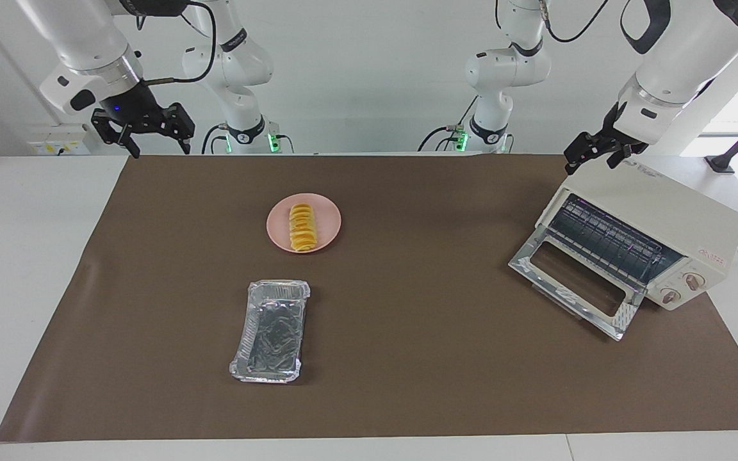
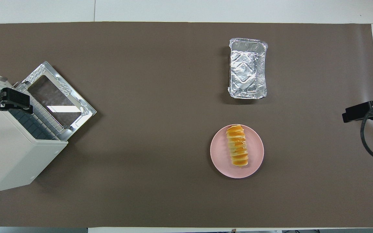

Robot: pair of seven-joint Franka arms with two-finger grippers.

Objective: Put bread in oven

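Observation:
The bread point(image 1: 302, 226) point(image 2: 237, 145), a ridged yellow-orange loaf, lies on a round pink plate point(image 1: 279, 234) point(image 2: 254, 161) toward the right arm's end of the mat. The cream oven point(image 1: 683, 211) point(image 2: 8, 155) stands at the left arm's end. Its glass door point(image 1: 577, 282) is dropped open and the wire rack shows inside. My left gripper point(image 1: 592, 163) point(image 2: 5, 105) hangs open over the oven's top, holding nothing. My right gripper point(image 1: 157, 147) point(image 2: 351, 115) is open and raised over the middle of the mat's edge at the right arm's end, well apart from the bread.
A crinkled silver foil tray point(image 1: 273, 330) point(image 2: 247, 69) sits farther from the robots than the plate. A brown mat point(image 1: 407, 358) covers the white table. The open oven door juts out over the mat toward the middle.

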